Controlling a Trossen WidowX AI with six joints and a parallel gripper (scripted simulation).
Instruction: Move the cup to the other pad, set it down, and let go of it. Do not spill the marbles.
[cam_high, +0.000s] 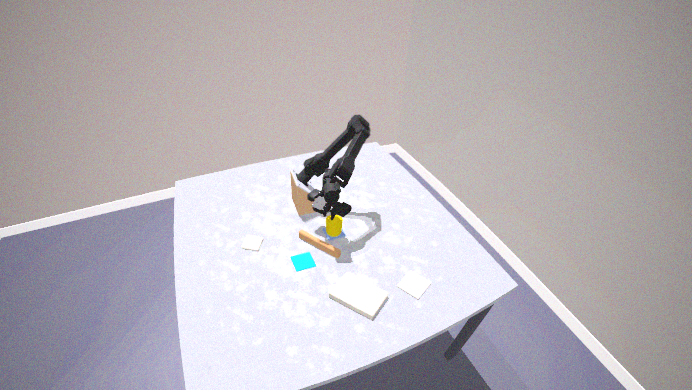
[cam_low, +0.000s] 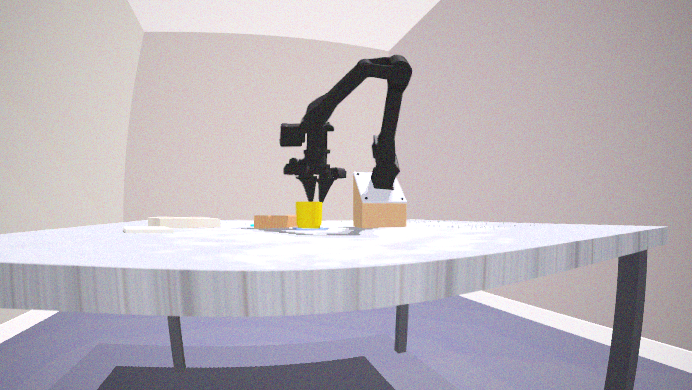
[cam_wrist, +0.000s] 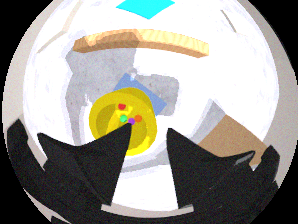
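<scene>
The yellow cup (cam_high: 334, 226) (cam_low: 309, 215) (cam_wrist: 98, 125) stands upright on the blue pad (cam_high: 342, 235) (cam_wrist: 157, 101). Several coloured marbles (cam_wrist: 123, 118) lie inside it. The other pad, cyan (cam_high: 303, 262) (cam_wrist: 146, 7), lies bare beyond the wooden bar. My gripper (cam_low: 316, 200) (cam_wrist: 150, 126) points down with its fingers partly open and nothing between them. The tips are right at the height of the cup's rim or just above. In the wrist view one fingertip overlaps the cup's opening and the other is outside its right side. Whether either touches the cup cannot be told.
A low wooden bar (cam_high: 317, 243) (cam_low: 274, 221) (cam_wrist: 175, 44) lies between the two pads. The arm's wooden base block (cam_high: 301, 200) (cam_low: 382, 216) (cam_wrist: 232, 137) is near the cup. A thick white slab (cam_high: 358, 296) (cam_low: 185, 222) and flat white squares (cam_high: 414, 285) (cam_high: 253, 243) lie farther out.
</scene>
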